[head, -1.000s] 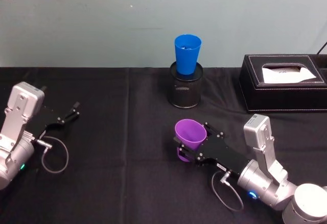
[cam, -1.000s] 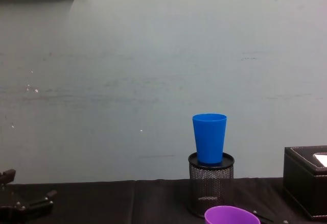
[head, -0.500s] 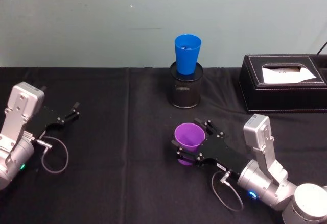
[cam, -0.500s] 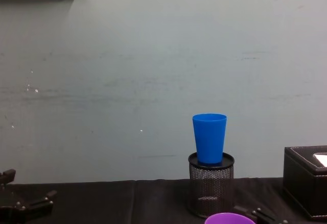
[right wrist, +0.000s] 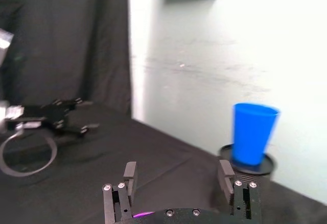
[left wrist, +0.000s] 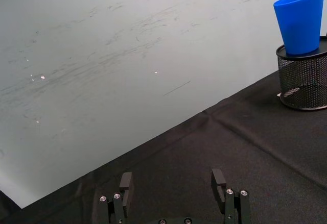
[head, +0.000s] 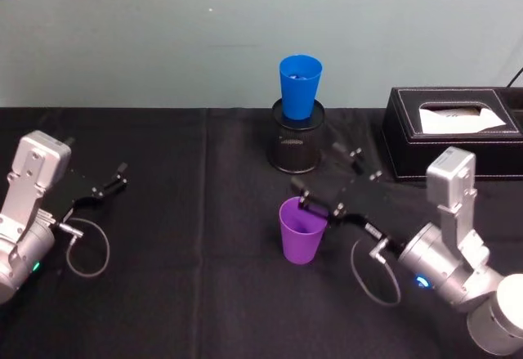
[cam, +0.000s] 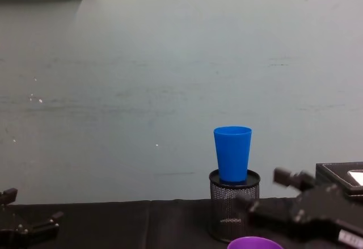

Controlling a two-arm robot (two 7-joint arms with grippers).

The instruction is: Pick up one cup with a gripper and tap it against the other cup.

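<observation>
The purple cup (head: 301, 231) stands upright on the black cloth; its rim (cam: 254, 243) shows in the chest view. My right gripper (head: 324, 169) hovers open just above and behind it, one finger over the rim, holding nothing. The same gripper (cam: 264, 191) crosses in front of the mesh holder in the chest view. The blue cup (head: 300, 86) sits in the top of the black wire-mesh pen holder (head: 297, 145) at the back. In the right wrist view the gripper (right wrist: 177, 173) faces the blue cup (right wrist: 254, 132). My left gripper (head: 110, 181) rests open at the far left.
A black tissue box (head: 453, 134) stands at the back right, close to the right arm. A grey cable (head: 86, 249) loops beside the left arm. A pale wall runs behind the table's far edge.
The purple cup went from tilted in my right gripper to standing upright on the cloth. The right gripper opened, let it go, then rose and moved back toward the mesh holder.
</observation>
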